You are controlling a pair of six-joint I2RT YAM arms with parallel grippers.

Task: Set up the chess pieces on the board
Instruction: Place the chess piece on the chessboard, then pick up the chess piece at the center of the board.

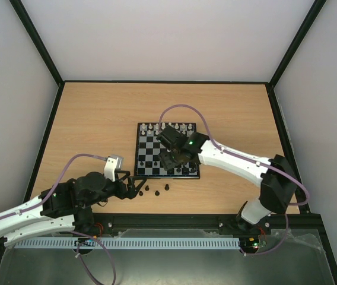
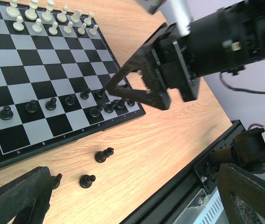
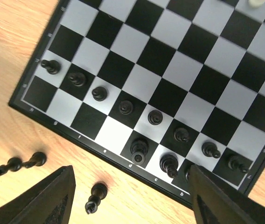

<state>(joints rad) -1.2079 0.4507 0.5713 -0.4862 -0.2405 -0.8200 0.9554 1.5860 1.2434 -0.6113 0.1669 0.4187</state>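
The board [image 1: 148, 148] lies mid-table, and its near edge shows in the right wrist view [image 3: 100, 149]. Dark chess pieces stand in its near two rows: a line of pawns [image 3: 126, 107] and a few taller pieces [image 3: 139, 151] behind them. Four dark pieces [image 1: 156, 190] lie loose on the wood before the board [image 2: 103, 155] [image 3: 95, 196]. My right gripper [image 1: 173, 161] hovers over the board's near edge, open with nothing between its fingers [image 3: 131, 186]. My left gripper [image 1: 136, 190] rests low beside the loose pieces, open and holding nothing [image 2: 132, 205].
White pieces [image 1: 168, 126] fill the board's far rows [image 2: 34, 18]. In the left wrist view the right gripper's fingers [image 2: 144, 95] hang just above the board's corner pieces. A black frame rail [image 1: 168, 221] runs along the table's near edge.
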